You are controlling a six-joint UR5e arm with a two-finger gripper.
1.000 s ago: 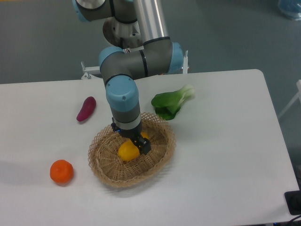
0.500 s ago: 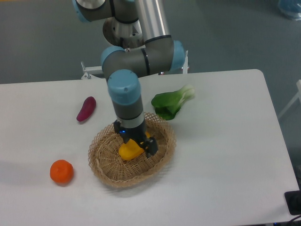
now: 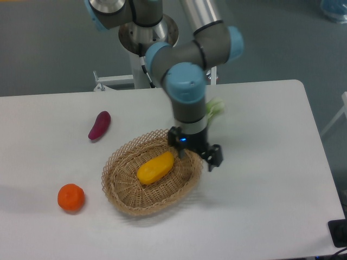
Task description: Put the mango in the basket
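Observation:
The yellow-orange mango (image 3: 155,167) lies on its side inside the light tan wicker basket (image 3: 122,194), near the middle. My gripper (image 3: 199,155) hangs over the basket's right rim, to the right of the mango and apart from it. Its fingers are spread and nothing is between them.
A round orange fruit (image 3: 71,197) sits on the white table left of the basket. A purple eggplant-like vegetable (image 3: 99,125) lies at the upper left. A green leafy vegetable (image 3: 214,108) is mostly hidden behind my arm at the back right.
The gripper let go of the mango, which now rests in the basket. The arm swung to the right, away from the basket's middle, and now covers the leafy vegetable.

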